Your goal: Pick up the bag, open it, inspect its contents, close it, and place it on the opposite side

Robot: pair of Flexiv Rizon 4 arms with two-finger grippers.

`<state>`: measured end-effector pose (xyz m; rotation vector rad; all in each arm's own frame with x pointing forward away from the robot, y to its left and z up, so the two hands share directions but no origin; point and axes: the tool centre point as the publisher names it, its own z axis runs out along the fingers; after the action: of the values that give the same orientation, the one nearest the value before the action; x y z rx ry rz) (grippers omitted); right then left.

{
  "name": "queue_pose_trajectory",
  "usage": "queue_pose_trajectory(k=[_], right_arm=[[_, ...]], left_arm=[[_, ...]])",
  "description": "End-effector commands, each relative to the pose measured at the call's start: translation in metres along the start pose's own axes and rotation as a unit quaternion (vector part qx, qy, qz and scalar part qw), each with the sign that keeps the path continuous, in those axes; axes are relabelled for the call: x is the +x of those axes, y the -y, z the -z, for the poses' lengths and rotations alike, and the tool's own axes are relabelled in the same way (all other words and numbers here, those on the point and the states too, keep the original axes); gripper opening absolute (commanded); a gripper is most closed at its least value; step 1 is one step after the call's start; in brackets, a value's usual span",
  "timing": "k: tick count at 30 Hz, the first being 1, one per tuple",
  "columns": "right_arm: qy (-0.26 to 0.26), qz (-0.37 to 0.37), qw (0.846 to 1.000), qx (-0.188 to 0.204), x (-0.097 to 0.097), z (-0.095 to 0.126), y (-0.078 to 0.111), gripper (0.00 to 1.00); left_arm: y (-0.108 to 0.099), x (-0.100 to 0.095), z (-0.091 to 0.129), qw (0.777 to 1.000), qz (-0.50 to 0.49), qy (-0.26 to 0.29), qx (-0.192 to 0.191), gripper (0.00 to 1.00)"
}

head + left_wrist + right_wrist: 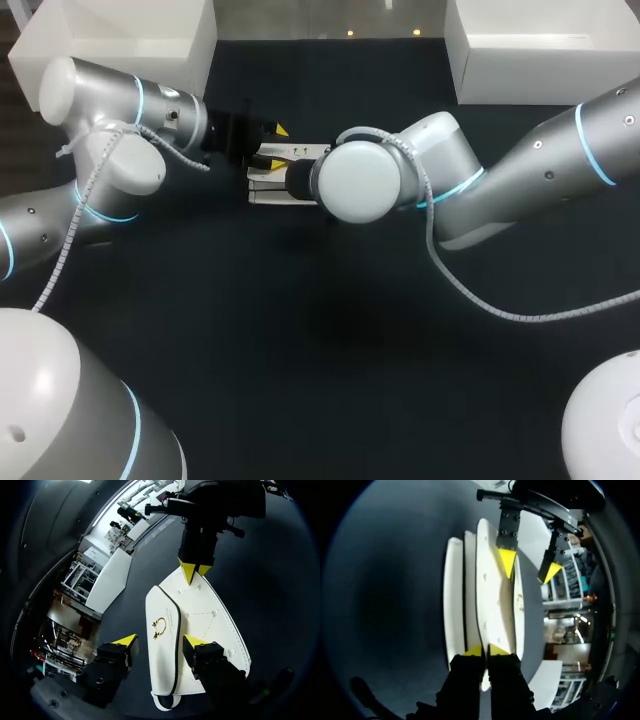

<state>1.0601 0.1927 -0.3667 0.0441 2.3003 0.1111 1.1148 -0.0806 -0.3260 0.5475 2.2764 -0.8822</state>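
A white bag (275,186) with black trim and a gold clasp (160,627) lies at mid-table. In the right wrist view its panels (492,595) stand fanned apart. My right gripper (485,651) is shut on the end of one middle panel. The left wrist view shows it (193,571) pinching the bag's far end. My left gripper (160,641) is open astride the front flap. One fingertip (194,641) rests against the bag and the other (125,640) stands clear of its edge. In the head view my left gripper (272,146) is at the bag's left end, and my right wrist covers the bag's right end.
Two white bins stand at the back of the dark table, one at the left (130,40) and one at the right (540,50). Loose cables (480,300) hang from both arms above the table.
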Motion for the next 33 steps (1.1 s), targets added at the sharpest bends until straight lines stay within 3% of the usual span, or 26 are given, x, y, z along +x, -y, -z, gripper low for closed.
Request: queue_pose_trajectory(k=[1, 2, 3, 5, 6, 7, 13, 20, 24, 33], right_arm=[[0.004, -0.001, 1.0, -0.001, 0.002, 0.002, 0.0, 0.0], [0.005, -0.001, 1.0, -0.001, 0.002, 0.003, 0.0, 0.0], [0.005, -0.002, 1.0, -0.001, 0.003, 0.004, 0.0, 0.07], [0.006, -0.002, 1.0, -0.002, 0.004, 0.007, -0.001, 0.53], [0.006, -0.002, 1.0, -0.003, 0.004, 0.008, -0.001, 0.93], [0.006, -0.002, 1.0, -0.003, 0.004, 0.01, -0.001, 1.0], [-0.011, 0.007, 1.0, -0.005, -0.006, 0.026, -0.006, 1.0], [-0.094, 0.014, 0.995, -0.019, -0.029, 0.037, -0.003, 1.0], [-0.151, 0.009, 0.988, -0.026, -0.043, 0.039, 0.001, 1.0], [-0.208, 0.007, 0.978, -0.02, -0.065, 0.043, 0.006, 1.0]], left_arm=[[0.005, 0.0, 0.019, 1.0, 0.006, -0.002, 0.009, 0.97], [0.007, 0.0, 0.022, 1.0, 0.006, -0.002, 0.009, 0.98], [0.009, -0.001, 0.024, 1.0, 0.01, -0.005, 0.014, 1.0], [0.012, -0.002, 0.03, 1.0, 0.01, -0.007, 0.016, 1.0], [0.013, -0.002, 0.032, 1.0, 0.012, -0.009, 0.017, 1.0], [0.015, -0.002, 0.035, 1.0, 0.013, -0.011, 0.018, 1.0], [0.021, -0.006, 0.05, 0.999, 0.034, -0.018, 0.014, 1.0], [0.023, -0.007, 0.074, 0.995, 0.08, -0.061, -0.007, 1.0], [0.022, -0.004, 0.088, 0.988, 0.115, -0.092, -0.038, 1.0], [0.018, 0.007, 0.112, 0.963, 0.198, -0.155, -0.094, 1.0]])
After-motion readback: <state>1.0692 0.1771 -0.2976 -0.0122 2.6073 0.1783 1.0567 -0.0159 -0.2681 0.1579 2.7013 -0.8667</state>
